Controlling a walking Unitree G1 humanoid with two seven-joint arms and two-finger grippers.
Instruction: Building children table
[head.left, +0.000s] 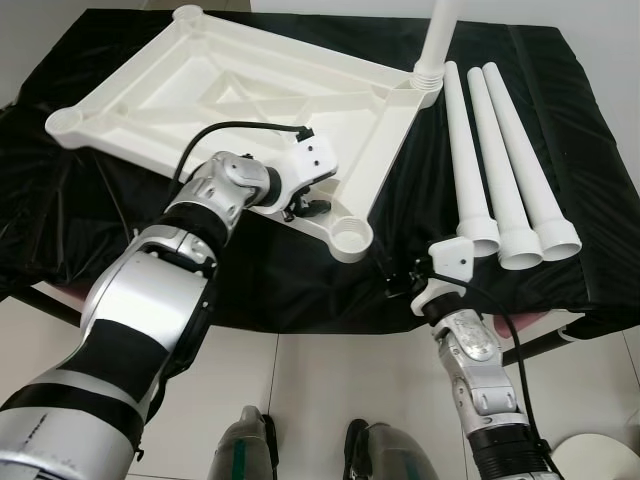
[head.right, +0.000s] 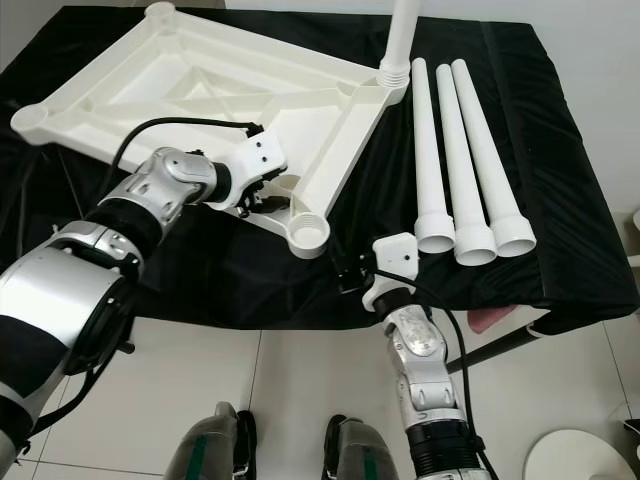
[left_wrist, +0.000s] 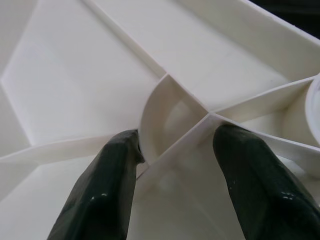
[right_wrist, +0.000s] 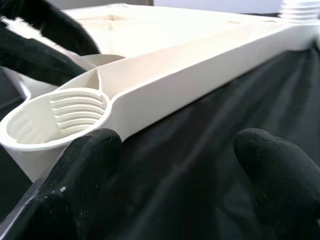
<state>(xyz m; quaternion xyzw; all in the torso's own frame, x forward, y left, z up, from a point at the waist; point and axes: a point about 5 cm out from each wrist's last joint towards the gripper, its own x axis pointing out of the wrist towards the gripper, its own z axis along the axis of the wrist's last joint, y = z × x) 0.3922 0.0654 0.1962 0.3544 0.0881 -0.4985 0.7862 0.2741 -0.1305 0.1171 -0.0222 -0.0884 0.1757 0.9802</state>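
Legs (head.left: 505, 170) lie side by side, wide ends toward the robot, just right of the open right gripper (head.left: 402, 280), while the left gripper (head.left: 305, 207), open astride a rib, rests on the upside-down tabletop (head.left: 150, 95).

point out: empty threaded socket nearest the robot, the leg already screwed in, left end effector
threaded socket (right_wrist: 55, 117), right wrist view, on the ridged inner wall.
screwed-in leg (head.left: 437, 35), left eye view, on the shaft above the far corner.
left end effector (left_wrist: 175, 150), left wrist view, midway between its fingertips, astride a tabletop rib.
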